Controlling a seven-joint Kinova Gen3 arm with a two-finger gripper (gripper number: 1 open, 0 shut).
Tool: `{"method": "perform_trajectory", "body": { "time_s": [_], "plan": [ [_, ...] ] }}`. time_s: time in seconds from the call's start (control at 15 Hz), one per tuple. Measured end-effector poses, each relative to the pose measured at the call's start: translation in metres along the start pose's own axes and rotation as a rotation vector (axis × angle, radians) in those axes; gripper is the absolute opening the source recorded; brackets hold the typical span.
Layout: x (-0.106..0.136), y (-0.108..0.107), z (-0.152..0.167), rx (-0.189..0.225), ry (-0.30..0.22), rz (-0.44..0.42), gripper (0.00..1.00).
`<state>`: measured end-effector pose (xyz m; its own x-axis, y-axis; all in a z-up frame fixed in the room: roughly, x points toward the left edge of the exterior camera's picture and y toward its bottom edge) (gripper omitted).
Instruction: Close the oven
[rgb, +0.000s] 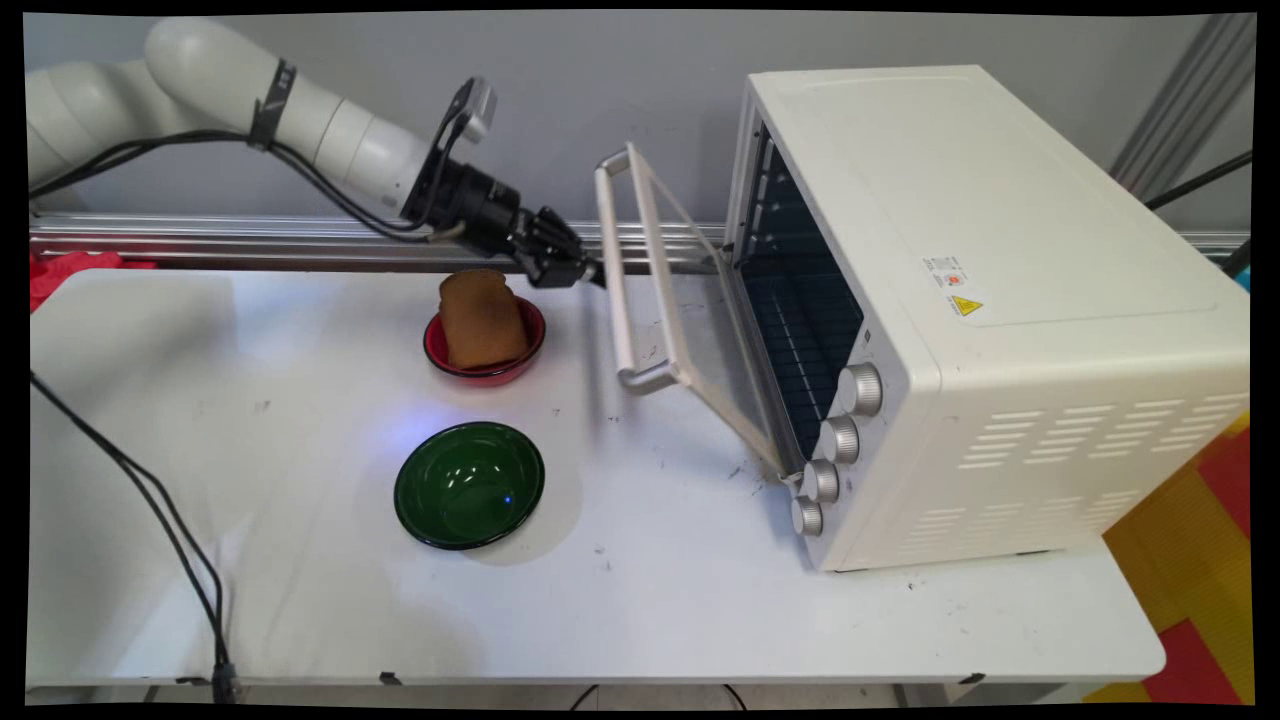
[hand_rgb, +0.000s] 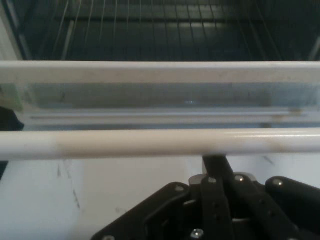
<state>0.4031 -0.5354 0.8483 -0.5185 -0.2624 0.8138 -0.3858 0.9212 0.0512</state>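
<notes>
**Jaws at oven door handle, door half open**

Gripper (rgb: 585, 272) reaching in from upper left, tip right at the door handle (rgb: 615, 270) of the toaster oven (rgb: 990, 300). In hand view, handle (hand_rgb: 160, 142) running as a white bar straight across, crossing just over the finger (hand_rgb: 215, 165) tip. One central finger visible there, apparently pressed together as one stem under the bar; not wrapped around it. Judged narrow/closed, touching or just short of the handle, contact not certain.

Door (rgb: 690, 320) hinged at bottom, tilted partway open toward the left, glass panel leaning out over the surface (rgb: 650, 600). Handle long axis lying near-to-far across the surface in main view, roughly crosswise to the gripper's approach line. Handle lying directly ahead of jaws, on oven side. Oven cavity with wire rack visible behind door in both views.

Red bowl (rgb: 485, 350) with a slice of bread (rgb: 482, 318) standing in it, just below and left of gripper, apart from it. Green bowl (rgb: 469, 485) with nothing in it, nearer the camera, well apart from the door. Four knobs (rgb: 835, 445) on oven front, untouched.
</notes>
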Motion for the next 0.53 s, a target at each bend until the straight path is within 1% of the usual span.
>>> {"method": "perform_trajectory", "body": {
  "time_s": [0.33, 0.53],
  "plan": [
    [0.033, 0.003, 0.012, 0.009, 0.036, -0.009, 0.0],
    [0.049, 0.007, 0.021, 0.011, 0.052, -0.013, 0.0]
  ]
}}
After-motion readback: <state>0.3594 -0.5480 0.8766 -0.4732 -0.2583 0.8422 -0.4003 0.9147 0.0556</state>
